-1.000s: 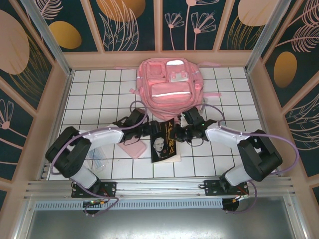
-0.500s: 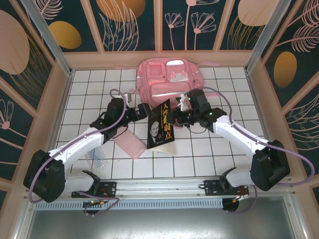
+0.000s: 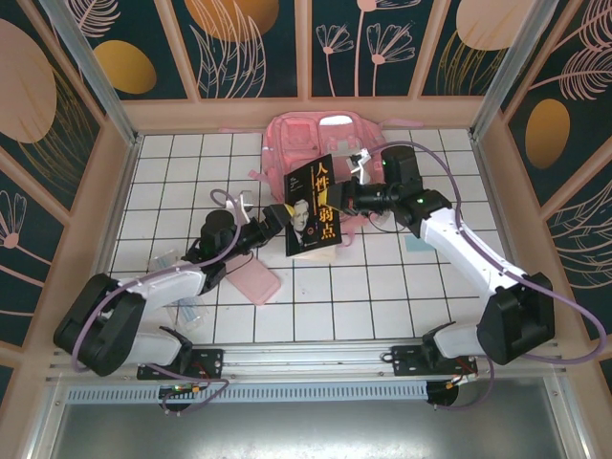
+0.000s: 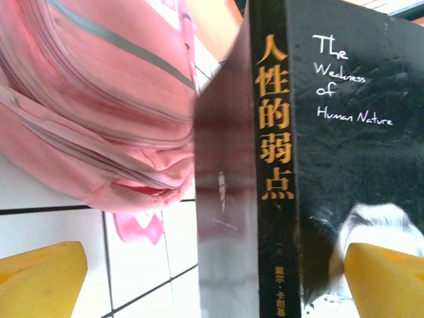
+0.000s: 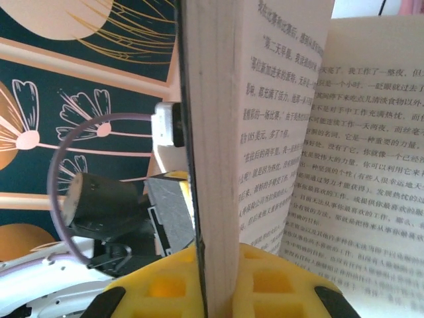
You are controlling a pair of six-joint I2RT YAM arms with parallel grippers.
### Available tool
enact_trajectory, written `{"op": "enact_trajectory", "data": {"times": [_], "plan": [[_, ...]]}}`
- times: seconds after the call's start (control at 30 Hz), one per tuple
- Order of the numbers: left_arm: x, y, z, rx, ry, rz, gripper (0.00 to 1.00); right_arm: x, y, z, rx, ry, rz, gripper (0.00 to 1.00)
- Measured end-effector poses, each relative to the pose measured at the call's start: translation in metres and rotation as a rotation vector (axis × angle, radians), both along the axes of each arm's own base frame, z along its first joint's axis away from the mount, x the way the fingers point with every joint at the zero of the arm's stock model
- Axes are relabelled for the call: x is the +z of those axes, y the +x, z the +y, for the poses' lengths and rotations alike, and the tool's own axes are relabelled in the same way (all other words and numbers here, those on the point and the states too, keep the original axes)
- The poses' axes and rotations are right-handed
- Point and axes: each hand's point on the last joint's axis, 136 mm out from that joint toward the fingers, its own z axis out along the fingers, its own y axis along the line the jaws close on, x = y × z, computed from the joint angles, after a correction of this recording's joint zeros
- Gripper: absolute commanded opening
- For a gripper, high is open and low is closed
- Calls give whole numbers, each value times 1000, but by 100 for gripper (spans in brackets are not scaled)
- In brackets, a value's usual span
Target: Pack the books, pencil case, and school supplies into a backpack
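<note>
backpack (image 3: 298,143) partly behind book (image 3: 313,206)

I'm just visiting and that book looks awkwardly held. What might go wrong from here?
The right tool pinches the book by only part of its pages; the rest fan open, so it might sag or slip. The left tool stands open beside the book, not gripping, so nothing backs up that hold. The backpack is soft and I can't see a wide opening; the book could snag.

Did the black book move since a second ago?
Yes. The book has gone up the tiled table, away from its near edge toward the back wall. It now overlaps the pink backpack, held by the right end effector.
</note>
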Motion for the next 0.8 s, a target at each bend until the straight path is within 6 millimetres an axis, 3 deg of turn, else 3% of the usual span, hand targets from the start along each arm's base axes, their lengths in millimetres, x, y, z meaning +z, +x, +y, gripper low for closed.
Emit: {"op": "enact_trajectory", "data": {"times": [0.2,0.3,0.4,0.6,0.67,0.73,0.77,0.8], "plan": [[28,-2,-12,-60,-167,-29,94,-6,3,1,4,58,-17,0],[42,-5,-14,-84,-222,-58,87,-13,4,-1,6,78,-5,0],[47,-8,-14,-95,-251,-62,67,-24,8,-4,-4,83,9,0],[41,-7,-12,-83,-229,-53,5,-42,19,-10,-26,64,40,0],[34,-8,-11,-81,-197,-35,0,-45,21,-10,-26,59,44,0],[30,-8,-9,-70,-165,-36,0,-50,22,-9,-22,50,48,5],[30,-7,-9,-65,-150,-36,0,-53,22,-8,-19,44,51,18],[30,-5,-8,-57,-138,-38,0,-55,24,-8,-22,37,55,39]]}}
